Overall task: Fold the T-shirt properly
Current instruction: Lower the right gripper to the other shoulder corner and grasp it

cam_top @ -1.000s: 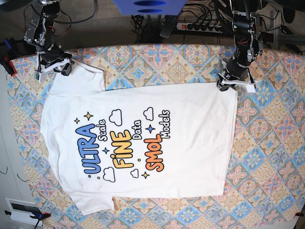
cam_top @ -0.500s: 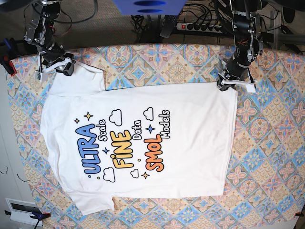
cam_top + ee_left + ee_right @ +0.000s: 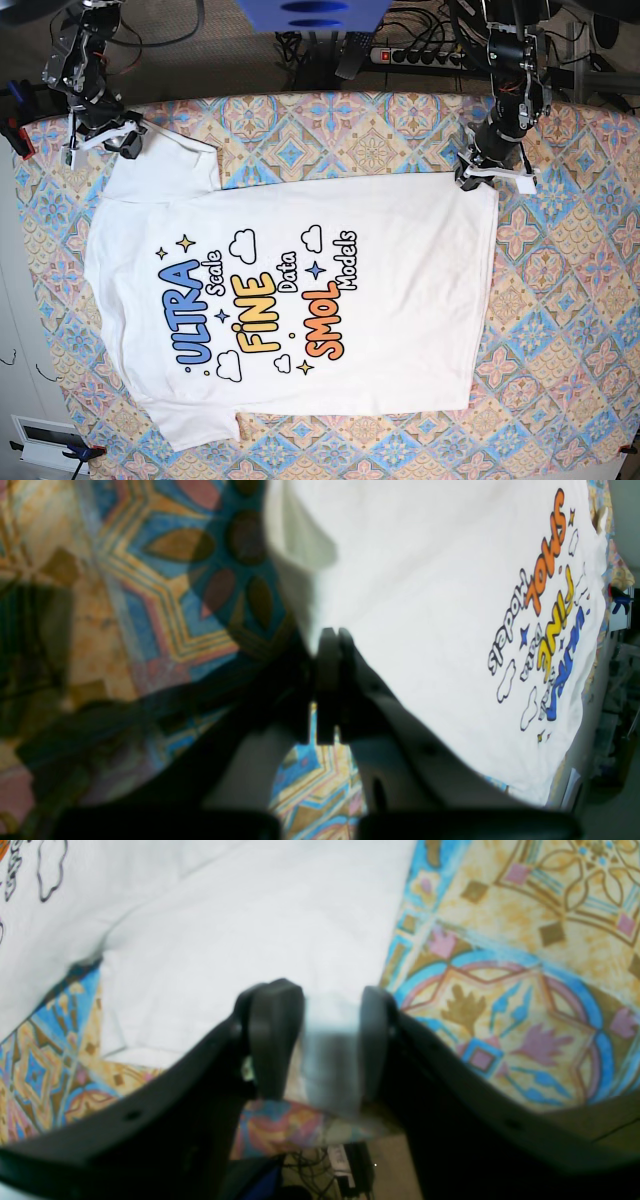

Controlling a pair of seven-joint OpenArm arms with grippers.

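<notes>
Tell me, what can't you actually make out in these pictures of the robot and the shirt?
- Right gripper: in the right wrist view a blurred pale thing sits between its fingers; whether that is T-shirt cloth is unclear.
- Left gripper: shut at the shirt's corner; in the left wrist view the dark fingers hide whether fabric is pinched.
- Neck label: not visible in any view.
- Tablecloth under the shirt: covered.

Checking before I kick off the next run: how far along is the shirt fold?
Barely started. Done: the T-shirt lies spread flat, print up, on the patterned tablecloth. In hand: left gripper is shut on the hem corner; right gripper is part open over a sleeve. Left: every fold; no part is turned over yet.
</notes>
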